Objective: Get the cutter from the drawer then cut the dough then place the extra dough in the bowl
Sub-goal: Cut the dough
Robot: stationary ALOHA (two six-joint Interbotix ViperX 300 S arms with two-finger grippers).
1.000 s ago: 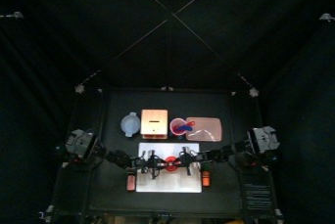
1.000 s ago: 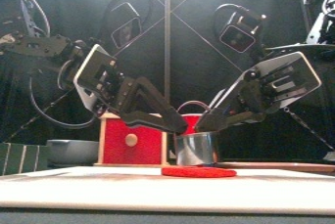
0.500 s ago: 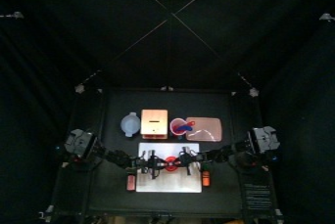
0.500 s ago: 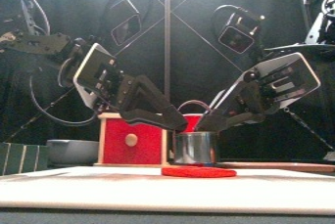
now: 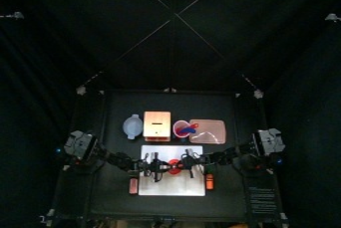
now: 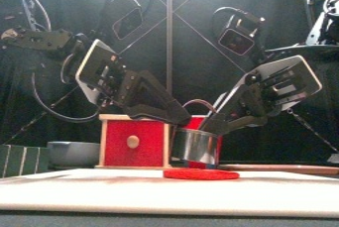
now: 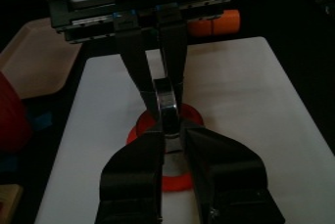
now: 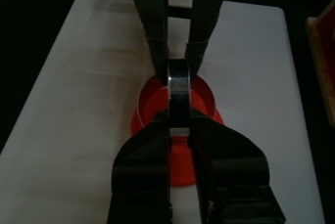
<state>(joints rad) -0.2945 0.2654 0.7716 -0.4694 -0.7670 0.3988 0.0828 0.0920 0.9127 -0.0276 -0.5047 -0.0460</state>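
1. The cutter (image 6: 199, 149), a round metal ring with a wire handle, is seen at the centre of the front view, directly over the flat red dough (image 6: 201, 173).
2. Whether the cutter is pressed into the dough cannot be told.
3. The dough is laid on the white cutting board (image 6: 79, 179), low in the frame.
4. The left fingers (image 6: 185, 125) are brought in from the upper left and are closed tightly on the cutter's top.
5. The right fingers (image 6: 215, 122) are brought in from the upper right and are likewise pinched on the cutter.
6. The wooden box (image 6: 133, 140) with its red drawer front is seen behind, left of centre.
7. In the top view, the bowl (image 5: 132, 125) is placed left of the box and the pink tray (image 5: 221, 130) right of it, on the bench (image 5: 107, 200).
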